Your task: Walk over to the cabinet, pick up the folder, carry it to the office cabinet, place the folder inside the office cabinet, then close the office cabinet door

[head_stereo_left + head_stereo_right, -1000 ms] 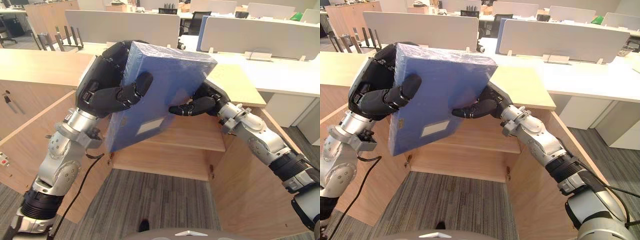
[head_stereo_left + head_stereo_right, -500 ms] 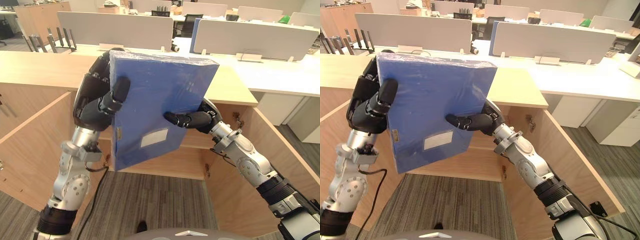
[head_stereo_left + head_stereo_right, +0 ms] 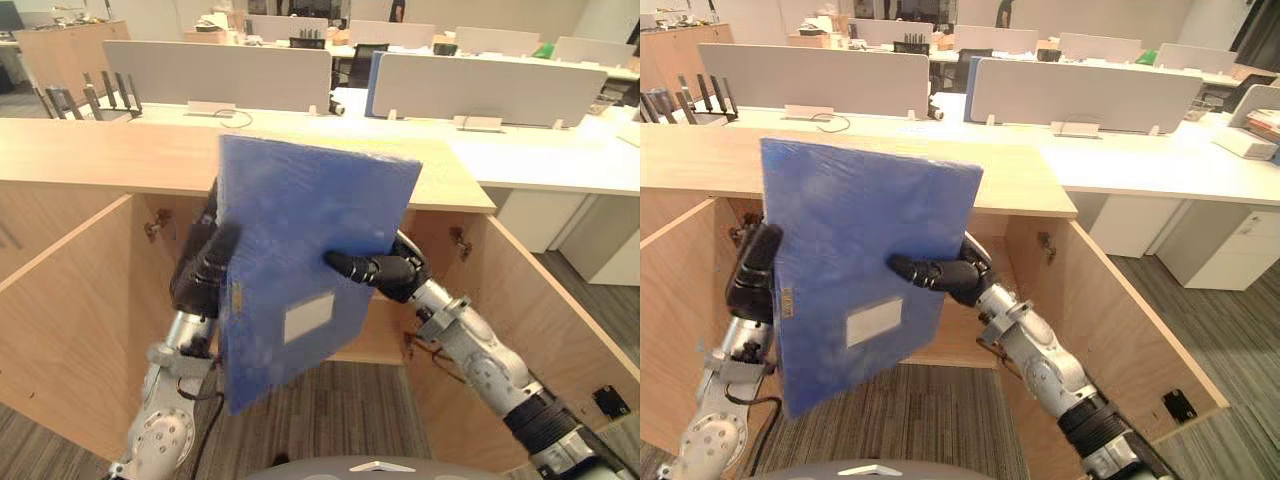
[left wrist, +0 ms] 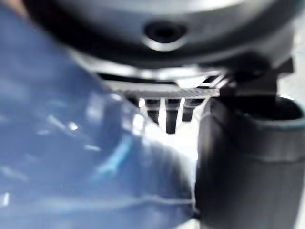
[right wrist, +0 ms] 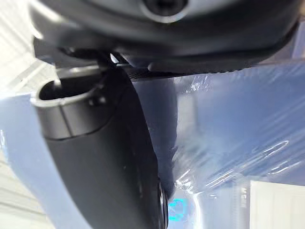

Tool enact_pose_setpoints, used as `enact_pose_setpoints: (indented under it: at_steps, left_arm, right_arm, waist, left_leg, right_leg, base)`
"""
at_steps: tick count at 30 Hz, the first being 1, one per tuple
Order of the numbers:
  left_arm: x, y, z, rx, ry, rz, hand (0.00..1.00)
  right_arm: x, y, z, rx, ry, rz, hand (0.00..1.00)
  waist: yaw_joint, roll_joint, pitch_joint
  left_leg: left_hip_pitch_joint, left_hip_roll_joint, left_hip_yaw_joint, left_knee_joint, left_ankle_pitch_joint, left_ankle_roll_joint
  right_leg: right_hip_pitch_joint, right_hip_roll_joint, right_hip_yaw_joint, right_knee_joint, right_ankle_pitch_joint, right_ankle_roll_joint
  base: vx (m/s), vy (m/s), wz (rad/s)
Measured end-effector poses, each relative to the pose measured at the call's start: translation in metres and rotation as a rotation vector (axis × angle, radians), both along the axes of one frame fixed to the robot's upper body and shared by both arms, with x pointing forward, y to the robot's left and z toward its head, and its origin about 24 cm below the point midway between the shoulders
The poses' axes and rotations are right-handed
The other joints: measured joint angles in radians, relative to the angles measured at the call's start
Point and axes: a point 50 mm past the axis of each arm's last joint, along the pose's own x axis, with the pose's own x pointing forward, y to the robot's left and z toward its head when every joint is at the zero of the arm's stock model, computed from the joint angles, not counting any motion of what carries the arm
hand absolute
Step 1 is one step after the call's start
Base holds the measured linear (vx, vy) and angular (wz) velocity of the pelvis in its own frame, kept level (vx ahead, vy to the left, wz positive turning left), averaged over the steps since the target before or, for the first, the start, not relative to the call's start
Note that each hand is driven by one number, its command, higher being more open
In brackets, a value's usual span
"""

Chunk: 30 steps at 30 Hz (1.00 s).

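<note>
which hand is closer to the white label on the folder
Right. The right hand grips the right edge of the folder, its thumb lying just above the white label. The left hand grips the left edge, farther from the label.

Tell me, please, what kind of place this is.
Probably an open-plan office: white desks with grey divider screens, plus a wooden cabinet with open doors. The left hand and right hand hold a blue folder.
</note>
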Motion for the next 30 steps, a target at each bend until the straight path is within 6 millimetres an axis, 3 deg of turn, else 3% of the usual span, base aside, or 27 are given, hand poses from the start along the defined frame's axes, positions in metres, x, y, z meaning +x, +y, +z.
enact_pose_setpoints:
  at_steps: [1,3,4,5,6,8,10,12,15,18,30]
  left_arm:
    - [0.001,0.001,-0.007,0.018,0.029,0.006,1.00]
    - [0.000,0.008,-0.030,0.080,0.123,0.035,1.00]
    - [-0.002,0.014,-0.047,0.148,0.197,0.059,1.00]
    - [-0.007,0.024,-0.066,0.238,0.287,0.081,1.00]
    - [-0.009,0.028,-0.074,0.289,0.330,0.086,1.00]
    - [-0.023,0.045,-0.114,0.425,0.545,0.104,1.00]
    - [-0.047,0.046,-0.154,0.468,0.770,0.078,1.00]
    - [-0.064,0.041,-0.176,0.459,0.883,0.079,1.00]
    - [-0.076,0.031,-0.197,0.407,0.992,0.112,1.00]
    - [-0.076,0.024,-0.204,0.373,1.022,0.138,1.00]
    - [-0.082,0.013,-0.219,0.276,1.129,0.227,1.00]
  right_arm:
    - [-0.002,-0.001,-0.008,0.001,0.032,-0.009,0.00]
    - [-0.013,-0.001,-0.038,0.008,0.162,-0.031,0.00]
    - [-0.024,-0.001,-0.059,0.007,0.256,-0.049,0.00]
    - [-0.038,-0.005,-0.081,-0.004,0.358,-0.073,0.00]
    - [-0.045,-0.006,-0.092,-0.011,0.407,-0.083,0.00]
    - [-0.068,-0.007,-0.122,-0.047,0.565,-0.089,0.00]
    - [-0.093,-0.014,-0.152,-0.123,0.739,-0.108,0.00]
    - [-0.107,-0.019,-0.164,-0.154,0.822,-0.122,0.00]
    - [-0.107,-0.026,-0.170,-0.175,0.857,-0.169,0.00]
    - [-0.104,-0.028,-0.172,-0.181,0.862,-0.185,0.00]
    - [-0.104,-0.029,-0.184,-0.200,0.913,-0.244,0.00]
  waist:
    - [0.001,0.003,-0.001]
    - [0.003,-0.007,-0.003]
    - [0.007,-0.022,0.003]
    - [0.001,0.002,-0.002]
    - [-0.001,0.007,0.002]
    - [-0.025,0.006,0.015]
    - [-0.031,0.006,0.028]
    - [-0.030,0.008,0.039]
    - [-0.024,0.026,0.055]
    - [-0.019,0.039,0.073]
    - [-0.025,0.042,0.088]
  left_leg:
    - [-0.001,0.001,-0.001,0.000,-0.003,-0.004]
    - [-0.003,-0.006,0.001,0.000,-0.047,-0.060]
    - [-0.011,-0.016,-0.015,0.055,-0.035,-0.021]
    - [-0.010,-0.016,-0.026,0.063,-0.054,-0.005]
    - [-0.004,-0.017,-0.025,0.044,-0.054,-0.005]
    - [0.006,-0.019,-0.023,0.001,-0.043,-0.010]
    - [-0.001,-0.024,-0.011,0.001,-0.047,-0.004]
    - [-0.001,-0.026,-0.009,0.002,-0.050,0.000]
    - [0.002,-0.024,-0.009,0.002,-0.051,-0.001]
    - [0.019,-0.023,-0.009,0.002,-0.052,-0.002]
    - [0.042,-0.011,-0.008,0.001,-0.068,-0.015]
  right_leg:
    - [0.000,0.001,0.000,-0.002,0.002,0.000]
    - [0.006,-0.015,0.003,-0.031,0.014,-0.010]
    - [0.009,-0.025,0.006,-0.052,0.016,-0.013]
    - [0.017,-0.017,0.010,-0.067,0.020,-0.006]
    - [0.015,-0.018,0.016,-0.070,0.019,-0.005]
    - [0.002,-0.018,0.024,-0.070,0.020,-0.003]
    - [-0.012,-0.022,0.028,-0.068,0.022,0.000]
    - [-0.013,-0.024,0.028,-0.068,0.021,0.004]
    - [-0.011,-0.021,0.029,-0.065,0.026,0.010]
    - [0.006,-0.015,0.029,-0.066,0.025,0.009]
    - [0.028,-0.002,0.030,-0.062,0.006,-0.003]
  base:
    - [0.00,0.000,0.00]
    - [0.00,0.008,-0.05]
    - [0.07,0.017,-0.18]
    - [0.09,0.010,-0.17]
    - [0.09,-0.012,-0.11]
    - [0.05,-0.008,-0.10]
    - [0.06,-0.010,-0.12]
    - [0.09,-0.017,-0.02]
    - [0.08,-0.031,-0.01]
    - [0.07,-0.045,-0.02]
    - [0.02,-0.026,-0.01]
